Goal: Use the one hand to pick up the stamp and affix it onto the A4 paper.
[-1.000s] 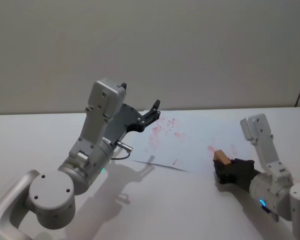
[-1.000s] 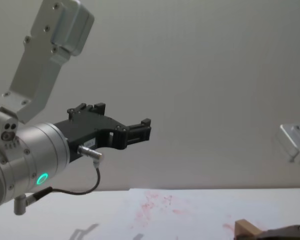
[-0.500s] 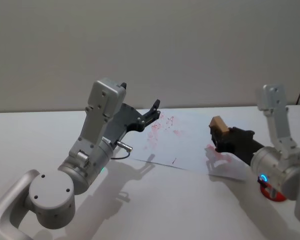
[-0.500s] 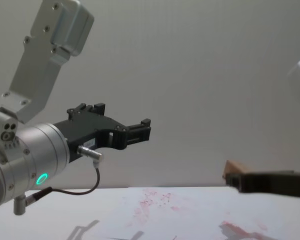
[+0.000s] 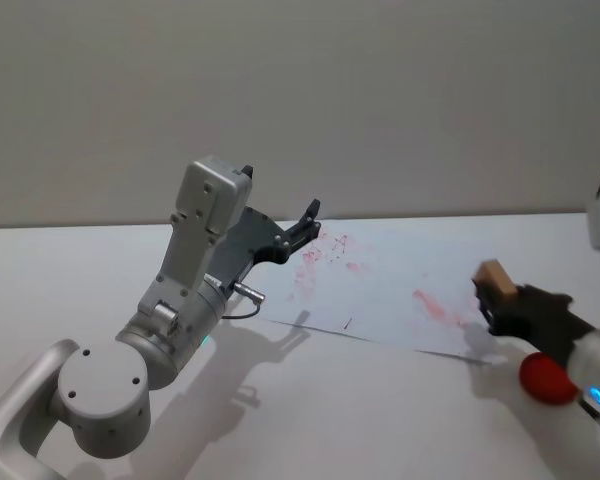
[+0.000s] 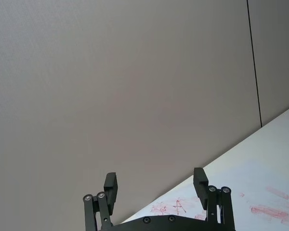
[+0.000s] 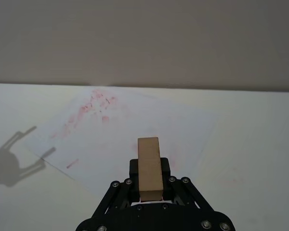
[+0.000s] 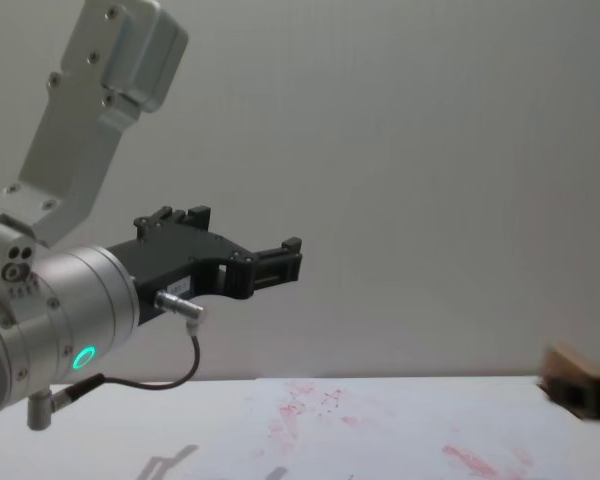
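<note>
Since the earlier frame, the right end effector (image 5: 500, 305), clamped on the stamp (image 5: 494, 279), is seen withdrawn to the head view's lower right. The A4 paper (image 5: 400, 285) lies toward frame centre, up-left of it. The left end effector (image 5: 308, 218) hangs idle, fingers apart.

A white bench (image 5: 70, 270) carries everything, its top plain and matte. Behind the bench rises a bare pale grey wall (image 5: 380, 90), meeting the bench's far edge in a straight line. Near the bench's right edge sits a round red object (image 5: 546, 378), low and glossy, partly hidden; what it is cannot be told. A thin dark vertical line (image 6: 253, 62) runs down the wall, a seam or a cord, reaching down to the bench's far edge. Dark shadows (image 5: 265, 350) lie across the bench toward its left half, and another pair of shadows (image 7: 12, 159) falls on the bench top.
</note>
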You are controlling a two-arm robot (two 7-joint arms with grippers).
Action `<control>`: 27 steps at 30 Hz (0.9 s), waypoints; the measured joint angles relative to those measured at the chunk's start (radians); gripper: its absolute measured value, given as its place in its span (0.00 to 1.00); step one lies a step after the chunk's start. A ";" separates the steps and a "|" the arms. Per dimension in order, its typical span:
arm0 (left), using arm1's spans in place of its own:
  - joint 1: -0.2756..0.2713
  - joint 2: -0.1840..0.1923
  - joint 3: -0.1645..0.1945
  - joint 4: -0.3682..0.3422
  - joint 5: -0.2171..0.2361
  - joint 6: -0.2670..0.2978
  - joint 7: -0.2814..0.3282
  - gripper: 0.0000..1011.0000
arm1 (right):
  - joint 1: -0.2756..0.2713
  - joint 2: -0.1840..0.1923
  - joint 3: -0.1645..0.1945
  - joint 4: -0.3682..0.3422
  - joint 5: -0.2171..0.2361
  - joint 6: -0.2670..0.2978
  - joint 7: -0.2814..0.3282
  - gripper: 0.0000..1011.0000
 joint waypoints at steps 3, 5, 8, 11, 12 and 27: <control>0.000 0.000 0.000 0.000 0.000 0.000 0.000 0.99 | -0.041 0.031 0.016 -0.028 0.018 0.010 -0.011 0.22; 0.000 0.000 0.000 0.000 0.000 0.000 0.000 0.99 | -0.070 0.054 0.028 -0.047 0.028 0.014 -0.017 0.22; 0.000 0.000 0.000 0.000 0.000 0.000 0.000 0.99 | -0.096 0.075 0.040 -0.063 0.036 0.015 -0.023 0.22; 0.000 0.000 0.000 0.000 0.000 0.000 0.000 0.99 | -0.114 0.095 0.050 -0.073 0.037 0.015 -0.023 0.22; 0.000 0.000 0.000 0.000 0.000 0.000 0.000 0.99 | -0.117 0.099 0.052 -0.075 0.037 0.015 -0.023 0.22; 0.000 0.000 0.000 0.000 0.000 0.000 0.000 0.99 | -0.139 0.146 0.064 -0.079 0.012 0.035 0.020 0.22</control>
